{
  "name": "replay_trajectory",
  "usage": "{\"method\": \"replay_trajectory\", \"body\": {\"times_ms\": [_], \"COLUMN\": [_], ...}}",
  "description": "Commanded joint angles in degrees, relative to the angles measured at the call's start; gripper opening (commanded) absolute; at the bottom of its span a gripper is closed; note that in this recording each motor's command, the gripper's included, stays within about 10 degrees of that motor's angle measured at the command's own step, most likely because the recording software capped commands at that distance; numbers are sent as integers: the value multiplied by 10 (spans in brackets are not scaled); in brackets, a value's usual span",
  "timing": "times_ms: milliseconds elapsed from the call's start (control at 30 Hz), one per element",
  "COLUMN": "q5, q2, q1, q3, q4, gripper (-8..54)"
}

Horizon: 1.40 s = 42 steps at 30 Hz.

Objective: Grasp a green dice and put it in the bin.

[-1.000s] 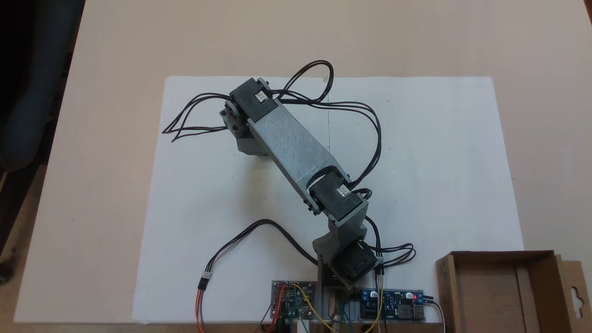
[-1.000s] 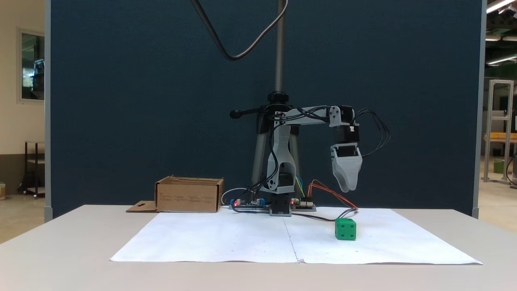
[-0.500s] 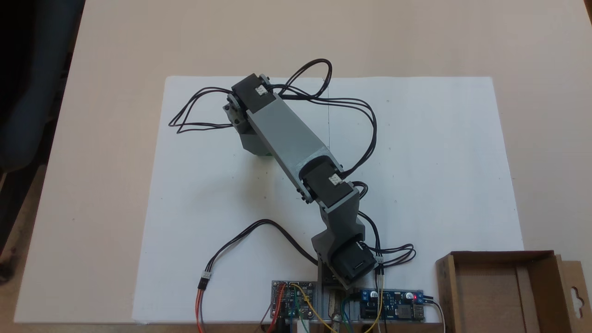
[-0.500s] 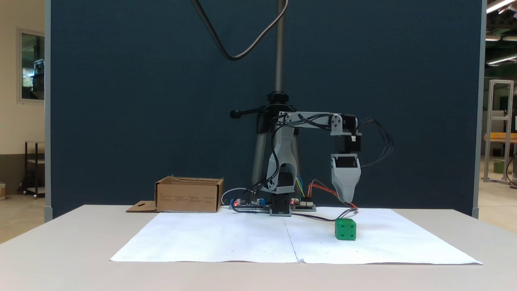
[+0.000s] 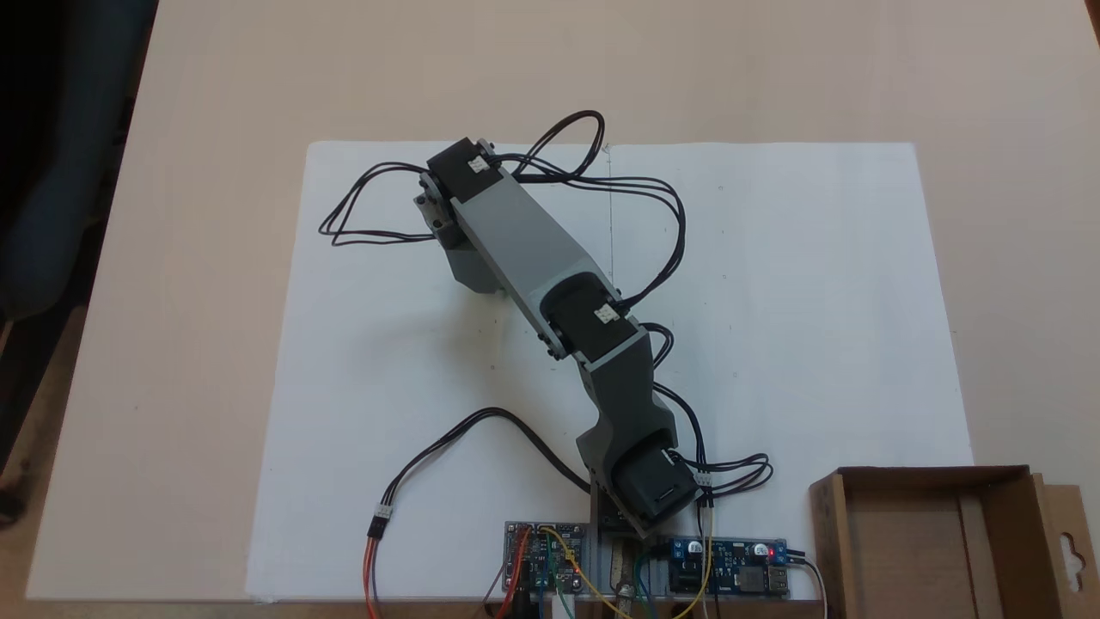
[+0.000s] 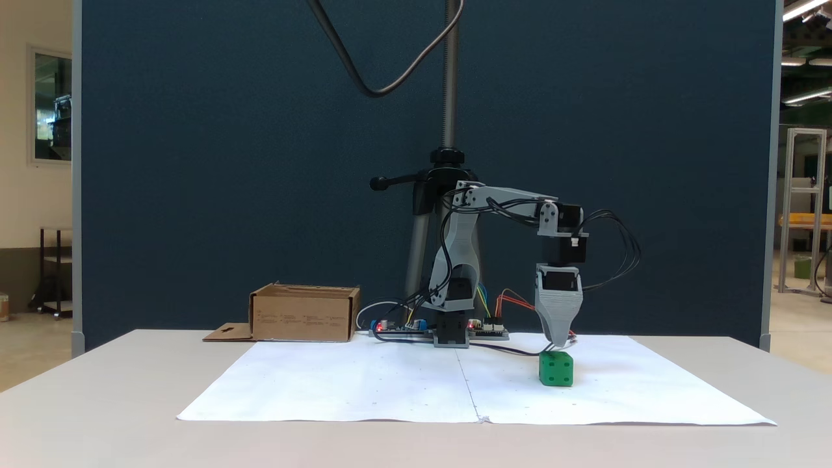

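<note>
A pale bench (image 6: 97,396) carries a white paper sheet (image 6: 364,383). On the sheet sits the green dice (image 6: 556,369). Off the sheet's far corner, the bin (image 6: 304,314) rests on the bench beside circuit boards (image 5: 730,578).

Print on bin (image 6: 304,320) front too small to read; no other legible txt.

Gripper right over the dice

The gripper (image 6: 558,344) points straight down, tip just above the green dice (image 6: 556,369) on the white paper (image 6: 364,383).
</note>
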Motion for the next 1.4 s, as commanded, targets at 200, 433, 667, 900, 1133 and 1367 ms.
{"method": "replay_trajectory", "body": {"times_ms": [200,433,667,900,1133,1367], "q5": [45,45,45,45,45,43], "q2": [11,-11,-45,-64,-80,-88], "q1": [3,4,4,4,4,4], "q3": [-40,-40,-40,-40,-40,-40], "q4": [6,6,5,1,-6,-10], "gripper": [434,434,434,433,432,414]}}
